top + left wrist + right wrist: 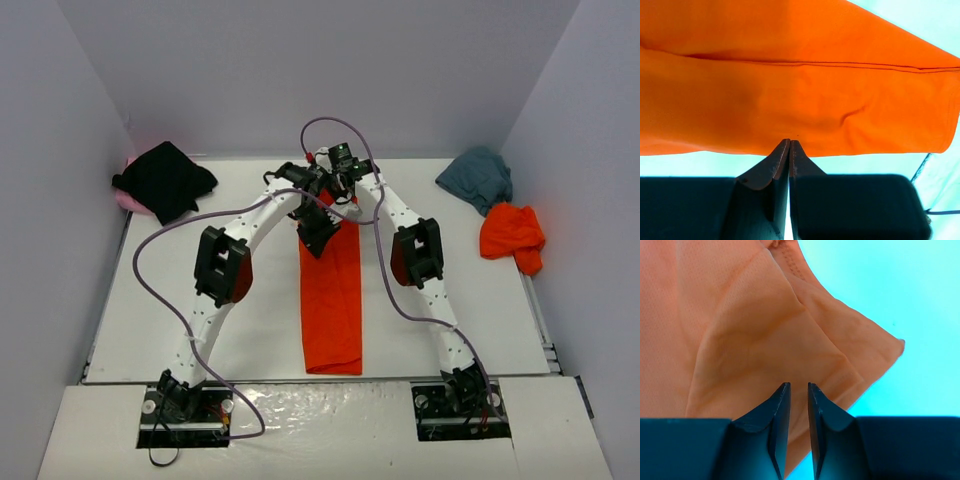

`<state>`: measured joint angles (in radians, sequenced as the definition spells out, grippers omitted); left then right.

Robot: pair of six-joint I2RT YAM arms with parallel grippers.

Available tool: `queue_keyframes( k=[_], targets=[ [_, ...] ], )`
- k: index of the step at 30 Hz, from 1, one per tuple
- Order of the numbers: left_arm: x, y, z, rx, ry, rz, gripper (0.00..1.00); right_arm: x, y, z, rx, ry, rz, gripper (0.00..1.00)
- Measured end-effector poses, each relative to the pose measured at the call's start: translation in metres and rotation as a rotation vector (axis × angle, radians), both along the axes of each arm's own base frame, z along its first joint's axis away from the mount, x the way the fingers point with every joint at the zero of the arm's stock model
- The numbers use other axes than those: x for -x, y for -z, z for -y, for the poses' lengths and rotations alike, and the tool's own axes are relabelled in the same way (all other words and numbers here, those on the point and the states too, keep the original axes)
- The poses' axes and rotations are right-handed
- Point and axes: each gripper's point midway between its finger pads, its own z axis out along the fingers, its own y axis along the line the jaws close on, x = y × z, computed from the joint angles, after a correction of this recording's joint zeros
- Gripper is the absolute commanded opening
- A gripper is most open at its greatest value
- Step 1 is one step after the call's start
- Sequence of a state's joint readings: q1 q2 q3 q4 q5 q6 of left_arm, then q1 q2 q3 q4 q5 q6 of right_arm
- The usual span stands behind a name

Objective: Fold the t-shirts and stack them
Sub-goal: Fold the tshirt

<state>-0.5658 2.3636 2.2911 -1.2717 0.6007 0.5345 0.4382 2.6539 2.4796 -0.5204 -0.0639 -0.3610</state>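
An orange-red t-shirt (332,310) lies folded into a long narrow strip down the middle of the table. My left gripper (320,240) is over its far part. In the left wrist view, the left gripper (790,142) is shut, with its tips on the near edge of the flat orange cloth (800,90). My right gripper (338,192) is at the strip's far end. In the right wrist view, the right gripper (798,385) stands slightly apart above a folded corner of the shirt (750,340), gripping nothing.
A black t-shirt (165,180) lies bunched at the far left on a pink one (126,198). A teal-grey t-shirt (478,178) and a second orange-red t-shirt (512,235) lie crumpled at the far right. Grey walls enclose the table.
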Motion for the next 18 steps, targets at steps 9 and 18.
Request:
queue_keyframes(
  k=[9,18],
  targets=[
    [0.005,0.016,-0.019,0.009,-0.061,-0.051,0.0,-0.001,-0.012,0.021,0.088,0.059,0.042,0.36],
    [-0.002,0.007,-0.007,0.062,-0.018,-0.009,0.0,0.021,-0.084,0.044,0.099,0.08,0.116,0.05]
  ],
)
